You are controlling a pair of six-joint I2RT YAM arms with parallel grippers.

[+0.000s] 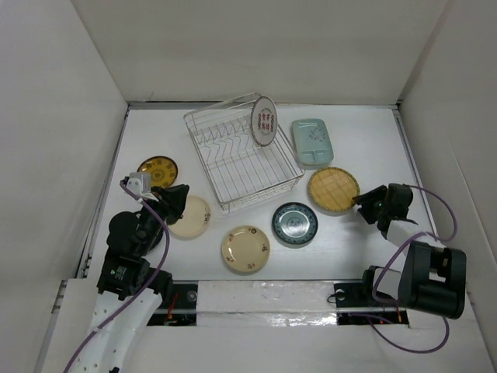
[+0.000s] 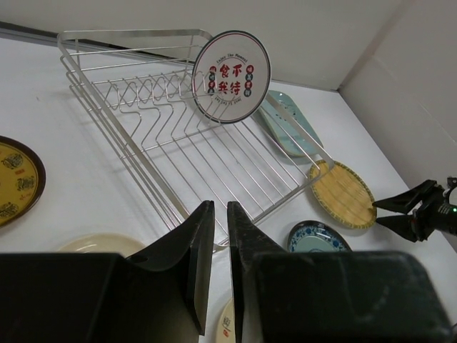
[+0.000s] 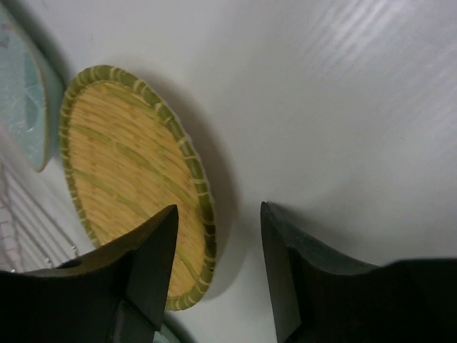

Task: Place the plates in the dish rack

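Note:
The silver wire dish rack point(image 1: 241, 159) stands at the table's middle back. A white plate with red print point(image 1: 264, 120) stands upright in its far right corner. On the table lie a pale green rectangular plate point(image 1: 312, 141), a tan woven-look plate point(image 1: 333, 189), a dark teal plate point(image 1: 294, 224), a cream printed plate point(image 1: 245, 249), a plain cream plate point(image 1: 190, 216) and a brown-and-yellow plate point(image 1: 158, 169). My left gripper point(image 1: 172, 198) is shut and empty above the plain cream plate's edge. My right gripper point(image 3: 219, 207) is open, its jaws straddling the near rim of the tan plate point(image 3: 121, 164).
White walls enclose the table on three sides. The left wrist view shows the rack point(image 2: 128, 32) ahead, with the red-print plate point(image 2: 231, 76) in it. The rack's front corner lies close to the teal plate point(image 2: 318, 238).

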